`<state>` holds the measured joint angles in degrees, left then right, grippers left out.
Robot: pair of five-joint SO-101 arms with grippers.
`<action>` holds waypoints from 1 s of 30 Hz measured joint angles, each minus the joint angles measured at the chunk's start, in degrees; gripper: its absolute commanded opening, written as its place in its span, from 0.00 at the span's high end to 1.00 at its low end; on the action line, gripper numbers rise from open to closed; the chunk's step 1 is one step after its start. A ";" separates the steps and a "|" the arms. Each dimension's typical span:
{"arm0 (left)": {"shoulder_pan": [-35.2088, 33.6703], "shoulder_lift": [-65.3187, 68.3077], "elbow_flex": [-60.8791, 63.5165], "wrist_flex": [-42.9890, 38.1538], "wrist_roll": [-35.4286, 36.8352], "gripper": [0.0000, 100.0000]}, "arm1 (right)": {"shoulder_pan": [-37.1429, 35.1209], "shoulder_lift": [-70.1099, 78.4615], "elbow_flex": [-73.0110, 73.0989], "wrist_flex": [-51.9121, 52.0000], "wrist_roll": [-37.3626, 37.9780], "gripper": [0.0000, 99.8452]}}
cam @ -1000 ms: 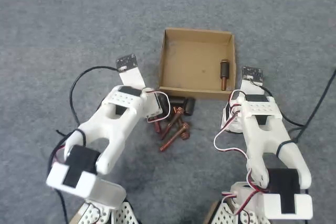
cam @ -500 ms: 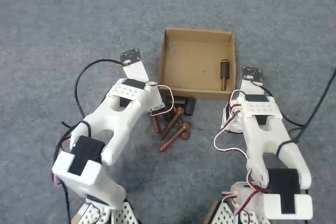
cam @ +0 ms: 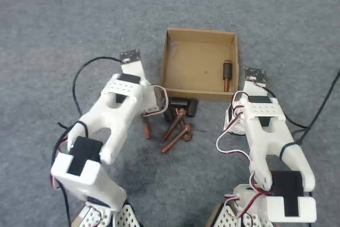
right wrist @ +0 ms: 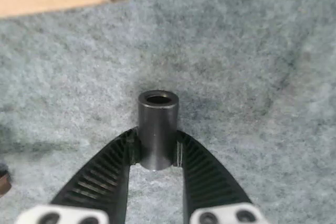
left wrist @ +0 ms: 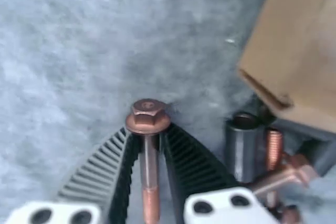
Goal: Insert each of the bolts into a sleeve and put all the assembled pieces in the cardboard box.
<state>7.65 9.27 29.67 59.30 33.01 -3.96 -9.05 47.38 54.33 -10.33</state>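
My left gripper (left wrist: 149,137) is shut on a copper bolt (left wrist: 149,171) by its shank, with the hex head (left wrist: 148,116) sticking out past the fingertips. From above, that bolt (cam: 146,127) hangs just left of the pile. Three loose copper bolts (cam: 176,130) lie on the carpet, and dark sleeves (cam: 184,106) sit by the cardboard box (cam: 171,59). An assembled piece (cam: 227,76) lies inside the box. My right gripper (right wrist: 157,145) is shut on a dark sleeve (right wrist: 157,127), held upright with its bore open, right of the box's near corner.
Grey carpet covers the table. The box's front wall (cam: 196,93) stands between the two arms, close behind the pile. In the left wrist view a sleeve (left wrist: 242,148) and a bolt (left wrist: 273,153) lie near the box corner (left wrist: 294,51). Cables (cam: 79,86) loop beside each arm.
The left arm has pulled one bolt out of the pile and swung it to the left, away from the other bolts. The right arm has kept still with its sleeve.
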 measured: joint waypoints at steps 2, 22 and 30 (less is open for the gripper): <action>-2.02 0.26 -0.53 1.05 -2.11 0.95 | 0.00 0.00 0.00 0.00 0.00 0.99; -3.43 5.01 -4.40 2.64 -2.20 0.99 | 0.00 0.00 0.00 0.00 0.00 0.99; -3.16 6.42 -6.07 2.90 -2.02 0.99 | 0.00 0.00 0.00 0.00 0.00 0.99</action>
<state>4.48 15.69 23.60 62.20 30.99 -3.96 -9.05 47.38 54.33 -10.33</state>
